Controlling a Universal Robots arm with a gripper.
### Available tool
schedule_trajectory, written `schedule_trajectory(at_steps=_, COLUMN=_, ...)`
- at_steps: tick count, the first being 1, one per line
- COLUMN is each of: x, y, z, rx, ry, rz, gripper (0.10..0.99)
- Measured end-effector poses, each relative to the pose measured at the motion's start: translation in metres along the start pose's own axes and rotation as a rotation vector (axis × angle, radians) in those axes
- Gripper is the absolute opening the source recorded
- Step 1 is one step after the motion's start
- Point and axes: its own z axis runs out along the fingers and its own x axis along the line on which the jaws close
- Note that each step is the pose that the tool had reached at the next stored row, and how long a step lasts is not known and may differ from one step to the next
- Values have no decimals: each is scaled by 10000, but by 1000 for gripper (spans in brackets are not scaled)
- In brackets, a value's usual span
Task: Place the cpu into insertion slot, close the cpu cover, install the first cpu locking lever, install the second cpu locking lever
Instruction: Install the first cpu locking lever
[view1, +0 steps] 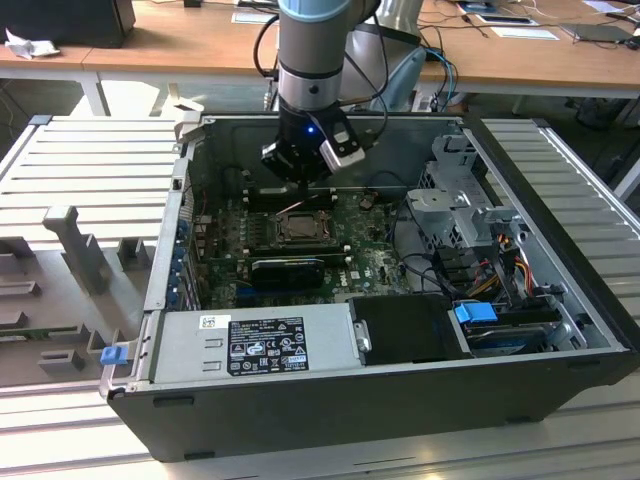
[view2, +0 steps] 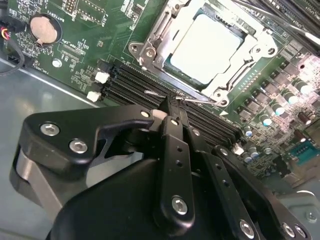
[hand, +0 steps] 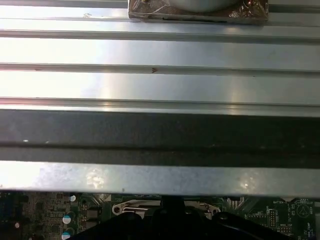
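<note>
The cpu (view2: 207, 47) lies flat in the insertion slot (view1: 300, 225) on the green motherboard, pale and square. The cpu cover (view2: 223, 91) is down over it, its silver frame ringing the chip. A thin wire locking lever (view2: 200, 100) runs along the near edge of the socket, beside the black memory slots. My gripper (view2: 171, 106) hangs just above that lever, with its black fingers (view2: 172, 150) drawn together and their tips at the wire. In the exterior view the gripper (view1: 300, 178) hovers over the socket's back edge inside the open case.
The open computer case (view1: 400, 400) lies on a ribbed aluminium table (hand: 160, 55). A power supply (view1: 265, 345) and a black drive bay (view1: 410, 328) fill its front. Cables and a metal cage (view1: 470, 215) crowd the exterior view's right. A coin battery (view2: 45, 29) sits on the board.
</note>
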Motion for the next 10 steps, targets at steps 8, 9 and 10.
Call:
schedule_trajectory(at_steps=8, x=-76, y=6, z=15, rx=-5, ry=1, rz=-23, gripper=106)
schedule_trajectory(at_steps=9, x=-82, y=7, z=18, rx=-4, ry=2, rz=-29, gripper=106)
schedule_trajectory(at_steps=10, x=-89, y=7, z=24, rx=-4, ry=2, rz=-35, gripper=106)
